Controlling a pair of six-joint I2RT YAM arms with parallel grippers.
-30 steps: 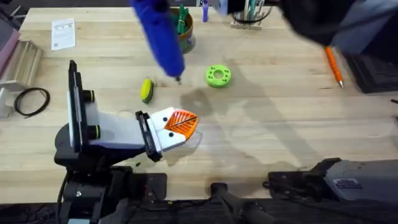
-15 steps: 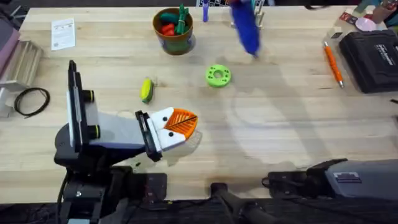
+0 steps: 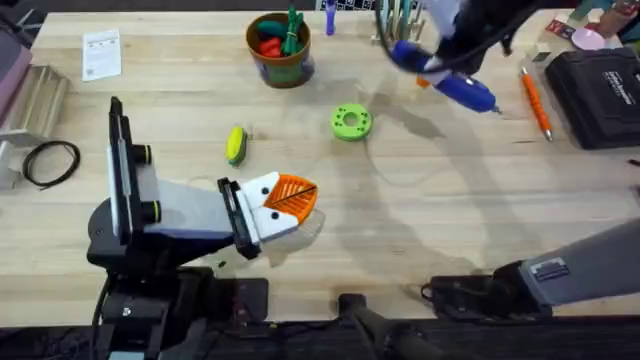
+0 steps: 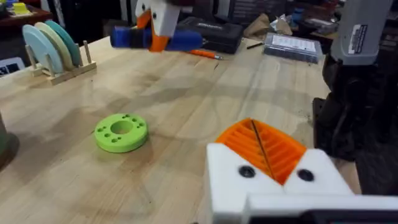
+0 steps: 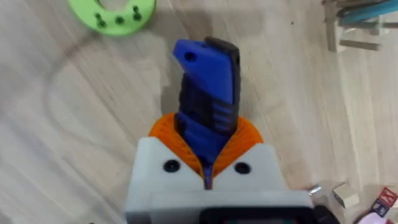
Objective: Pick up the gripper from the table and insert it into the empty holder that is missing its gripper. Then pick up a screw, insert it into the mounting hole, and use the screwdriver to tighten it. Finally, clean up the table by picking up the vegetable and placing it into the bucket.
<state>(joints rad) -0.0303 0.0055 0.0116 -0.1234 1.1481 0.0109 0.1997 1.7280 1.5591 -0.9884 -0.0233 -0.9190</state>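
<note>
My right gripper point(image 3: 431, 70) hangs over the far right of the table, shut on the blue screwdriver point(image 3: 466, 91), which lies nearly level with its metal bit pointing right. Its orange pads point(image 5: 166, 132) clamp the screwdriver point(image 5: 207, 87). My left gripper point(image 3: 288, 201) rests low at the near left, shut with nothing between its fingers. Both of its white finger bases carry orange ribbed tips point(image 4: 264, 144) and dark screw heads point(image 4: 247, 172); I cannot tell which base is the holder. The yellow vegetable point(image 3: 236, 145) lies beyond the left gripper. The bucket point(image 3: 280, 62) stands at the back, holding red and green toys.
A bright-green disc point(image 3: 351, 122) lies mid-table. A slim orange pen point(image 3: 536, 104) and a black case point(image 3: 598, 95) sit at the right. A paper slip point(image 3: 102, 54), a coiled black cable point(image 3: 50, 162) and a plate rack point(image 4: 53, 48) are also on the table.
The right gripper carried the screwdriver from above the yellow vegetable to the far right of the table and turned it nearly level. The left arm stayed still.
</note>
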